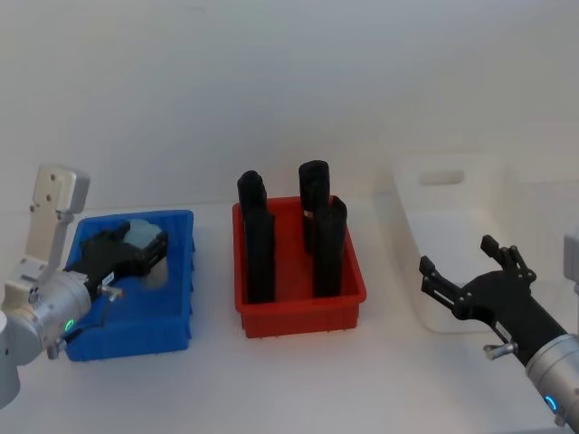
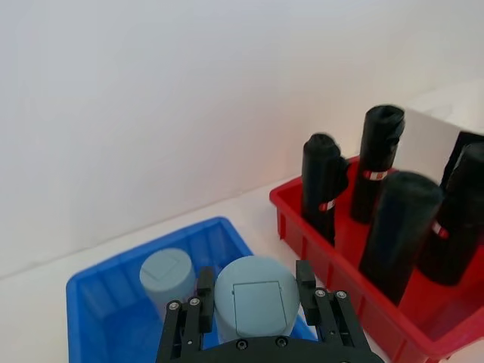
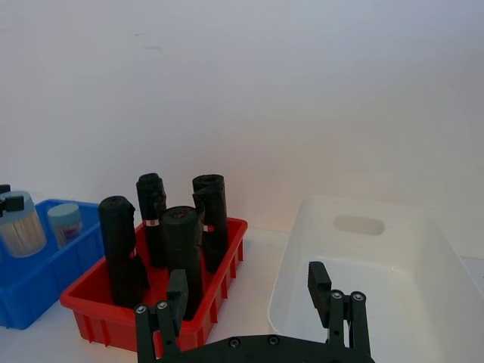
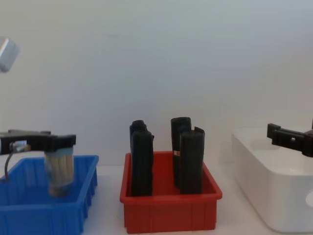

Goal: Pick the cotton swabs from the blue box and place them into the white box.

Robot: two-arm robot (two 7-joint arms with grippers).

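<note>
left gripper [image 1: 137, 246] | lower left of your head view, clenched on one cotton swabs tub [image 4: 59, 169], upright inside the blue box [image 1: 181, 298] | second tub [image 2: 165, 274] just beside it | right gripper [image 1: 457, 255] | lower right, fingers spread, by the white box [image 1: 448, 176]

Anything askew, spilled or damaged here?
Nothing stands out. Left gripper grips one cotton swab tub upright in the blue box, second tub beside it; black rolls upright in the red bin; right gripper open by the white box.
</note>
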